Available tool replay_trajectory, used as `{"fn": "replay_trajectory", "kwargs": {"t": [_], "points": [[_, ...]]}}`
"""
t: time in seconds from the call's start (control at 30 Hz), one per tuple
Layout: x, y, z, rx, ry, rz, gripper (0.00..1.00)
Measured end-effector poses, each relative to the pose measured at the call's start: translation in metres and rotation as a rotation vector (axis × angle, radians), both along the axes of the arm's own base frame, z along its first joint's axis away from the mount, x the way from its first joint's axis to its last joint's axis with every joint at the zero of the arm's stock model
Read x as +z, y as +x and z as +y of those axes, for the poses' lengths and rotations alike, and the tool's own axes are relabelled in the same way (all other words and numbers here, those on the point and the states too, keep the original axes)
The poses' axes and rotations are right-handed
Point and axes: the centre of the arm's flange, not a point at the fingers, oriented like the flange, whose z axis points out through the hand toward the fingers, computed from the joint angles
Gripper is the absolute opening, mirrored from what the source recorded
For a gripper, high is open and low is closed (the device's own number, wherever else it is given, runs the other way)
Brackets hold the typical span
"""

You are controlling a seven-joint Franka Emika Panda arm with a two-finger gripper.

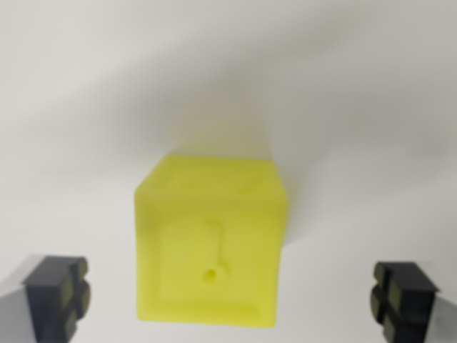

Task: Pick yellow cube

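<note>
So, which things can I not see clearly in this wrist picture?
- Yellow cube: its underside and far faces are hidden by its own body; the whole view is blurred.
- Gripper: both fingers are cut off by the bottom edge.
- White surface: soft shadows only, no detail visible.

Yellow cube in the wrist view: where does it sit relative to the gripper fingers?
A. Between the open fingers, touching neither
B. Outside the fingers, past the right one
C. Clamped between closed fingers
A: the yellow cube sits centred in the gripper, with clear white gaps to each finger.
</note>
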Motion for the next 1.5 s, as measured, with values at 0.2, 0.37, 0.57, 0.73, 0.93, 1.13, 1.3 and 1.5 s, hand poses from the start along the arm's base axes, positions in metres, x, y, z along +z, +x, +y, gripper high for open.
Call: {"fn": "replay_trajectory", "kwargs": {"t": [0.2, 0.37, 0.57, 0.73, 0.93, 1.13, 1.3, 1.5], "points": [[-0.011, -0.005, 0.010, -0.017, 0.002, 0.001, 1.00], [-0.021, -0.005, 0.010, -0.019, 0.002, 0.001, 1.00], [-0.036, -0.005, 0.010, -0.021, 0.003, 0.002, 1.00], [-0.049, -0.006, 0.010, -0.023, 0.003, 0.002, 1.00], [-0.060, -0.006, 0.010, -0.025, 0.003, 0.002, 1.00], [-0.058, -0.005, 0.010, -0.026, 0.003, 0.002, 0.00], [-0.046, -0.005, 0.010, -0.025, 0.004, 0.001, 0.00], [-0.031, -0.005, 0.010, -0.025, 0.003, 0.001, 0.00]]}}
